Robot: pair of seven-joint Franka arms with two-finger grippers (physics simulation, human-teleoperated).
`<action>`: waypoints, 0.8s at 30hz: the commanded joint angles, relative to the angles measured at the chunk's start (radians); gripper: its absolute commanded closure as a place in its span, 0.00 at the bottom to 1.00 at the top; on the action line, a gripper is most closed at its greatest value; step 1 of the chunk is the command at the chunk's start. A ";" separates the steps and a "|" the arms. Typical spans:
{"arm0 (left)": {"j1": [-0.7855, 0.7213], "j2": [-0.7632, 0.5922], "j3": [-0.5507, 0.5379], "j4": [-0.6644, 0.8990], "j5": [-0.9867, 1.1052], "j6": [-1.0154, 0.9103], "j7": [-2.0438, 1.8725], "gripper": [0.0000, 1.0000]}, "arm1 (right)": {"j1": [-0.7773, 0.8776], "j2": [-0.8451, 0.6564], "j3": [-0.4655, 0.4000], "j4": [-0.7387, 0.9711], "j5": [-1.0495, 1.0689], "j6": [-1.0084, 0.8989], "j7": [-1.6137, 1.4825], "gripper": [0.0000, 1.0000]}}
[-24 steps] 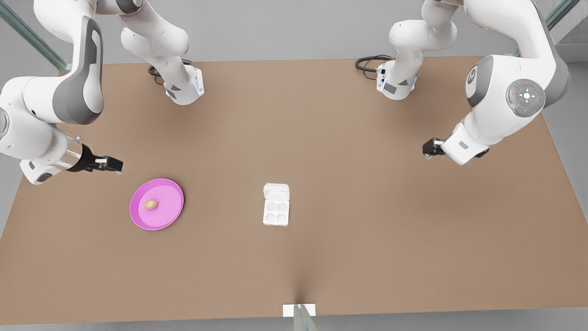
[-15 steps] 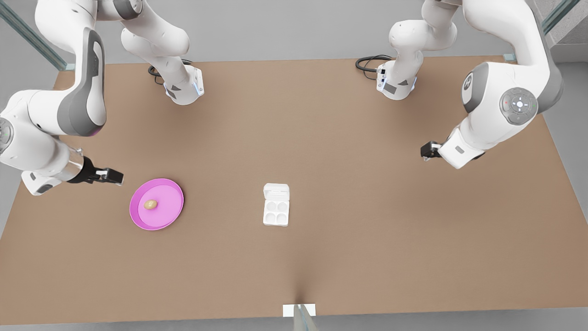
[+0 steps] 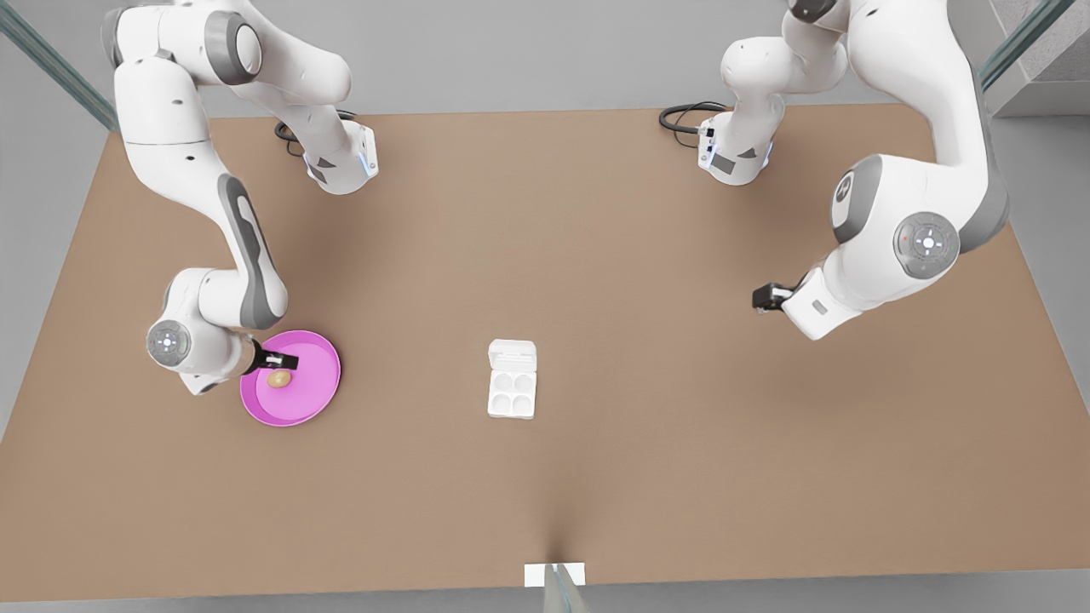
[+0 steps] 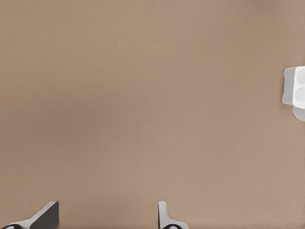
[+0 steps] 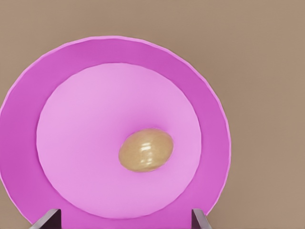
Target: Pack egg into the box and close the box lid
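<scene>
The right pincer hangs over the pink plate, and from the front view its fingers are too small and dark to separate; in the right wrist view only the two fingertips show, cut off by the frame edge and set wide apart, so it is released and holds nothing. The egg lies on the plate's pale inner floor directly below and between those tips, untouched; in the front view it sits just under the pincer. The right arm reaches down steeply from its base at the far side of the bench, elbow bent, wrist low over the plate's rim. The left pincer is mostly hidden behind its own wrist in the front view, only a dark block showing; the left wrist view shows its two fingertips cropped at the edge and spread apart, released, above bare bench. The left arm hangs raised with its forearm folded, well apart from the box. The box rests on the bench between the two pincers, its four cups bare, and the box lid lies swung open flat beside the tray. In the left wrist view only a corner of the box shows, cut off.
</scene>
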 commanded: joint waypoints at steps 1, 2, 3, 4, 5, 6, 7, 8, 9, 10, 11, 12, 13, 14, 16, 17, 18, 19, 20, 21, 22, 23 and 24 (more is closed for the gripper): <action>0.000 0.001 -0.001 0.001 -0.005 0.002 -0.001 0.00 | -0.009 0.044 -0.002 0.002 -0.013 0.217 0.036 0.00; 0.000 0.001 -0.001 0.001 -0.005 0.002 -0.001 0.00 | -0.018 0.066 -0.003 0.002 -0.015 0.240 0.036 0.00; 0.000 0.010 0.001 0.001 -0.005 0.002 -0.001 0.00 | -0.024 0.083 -0.003 0.003 -0.015 0.266 0.028 0.00; 0.000 0.021 0.001 0.001 -0.003 0.002 -0.001 0.00 | -0.029 0.087 -0.001 0.005 -0.015 0.269 0.025 0.00; 0.000 0.023 0.002 0.001 -0.003 0.002 -0.001 0.00 | -0.033 0.101 -0.001 0.014 -0.015 0.269 0.020 0.00; 0.000 0.023 0.002 0.001 -0.003 0.002 -0.001 0.00 | -0.032 0.106 -0.001 0.023 -0.015 0.269 0.020 0.00; 0.000 0.029 0.004 0.001 -0.001 0.001 -0.001 0.00 | -0.032 0.106 -0.001 0.023 -0.015 0.269 0.020 0.00; 0.000 0.029 0.005 0.001 -0.001 0.002 -0.001 0.00 | -0.032 0.106 -0.001 0.023 -0.015 0.268 0.020 0.00; 0.000 0.029 0.005 0.001 -0.001 0.002 -0.001 0.00 | -0.033 0.115 -0.001 0.022 -0.015 0.269 0.020 0.00; 0.000 0.032 0.005 0.001 -0.003 0.001 -0.001 0.00 | -0.032 0.124 -0.001 0.023 -0.015 0.269 0.020 0.00; 0.000 0.036 0.005 0.001 -0.005 0.001 -0.001 0.00 | -0.030 0.127 -0.001 0.020 -0.015 0.285 0.020 0.00; 0.000 0.036 0.005 0.001 -0.006 0.001 -0.001 0.00 | -0.029 0.132 0.001 0.015 -0.015 0.286 0.022 0.00; 0.000 0.035 0.005 0.001 -0.008 0.001 -0.001 0.00 | -0.027 0.132 0.002 0.012 -0.013 0.286 0.023 0.00; 0.000 0.036 0.005 0.001 -0.009 0.001 -0.001 0.00 | -0.023 0.123 0.007 0.005 -0.013 0.283 0.025 0.00; 0.000 0.036 0.005 0.001 -0.011 -0.001 -0.001 0.00 | -0.018 0.095 0.013 -0.021 -0.010 0.275 0.028 0.00; 0.000 0.038 0.005 0.001 -0.011 0.001 0.001 0.00 | -0.018 0.083 0.025 -0.038 -0.010 0.275 0.031 0.00; 0.000 0.041 0.007 0.001 -0.011 -0.001 0.001 0.00 | -0.019 0.077 0.027 -0.046 -0.010 0.275 0.033 0.00; 0.000 0.041 0.007 0.001 -0.011 -0.001 0.001 0.00 | -0.018 0.075 0.027 -0.046 -0.010 0.275 0.033 0.00; 0.000 0.041 0.007 0.001 -0.011 -0.001 0.001 0.00 | -0.018 0.074 0.027 -0.057 -0.010 0.277 0.033 0.00; 0.000 0.041 0.007 0.001 -0.011 -0.008 0.001 0.00 | -0.020 0.074 0.027 -0.061 -0.010 0.277 0.033 0.00; 0.000 0.039 0.007 0.001 -0.011 -0.008 0.001 0.00 | -0.020 0.074 0.027 -0.061 -0.010 0.277 0.033 0.00; 0.000 0.039 0.007 0.001 -0.011 -0.010 0.001 0.00 | -0.020 0.075 0.027 -0.064 -0.010 0.277 0.033 0.00; 0.000 0.039 0.007 0.001 -0.011 -0.010 -0.001 0.00 | -0.020 0.074 0.027 -0.072 -0.009 0.277 0.033 0.00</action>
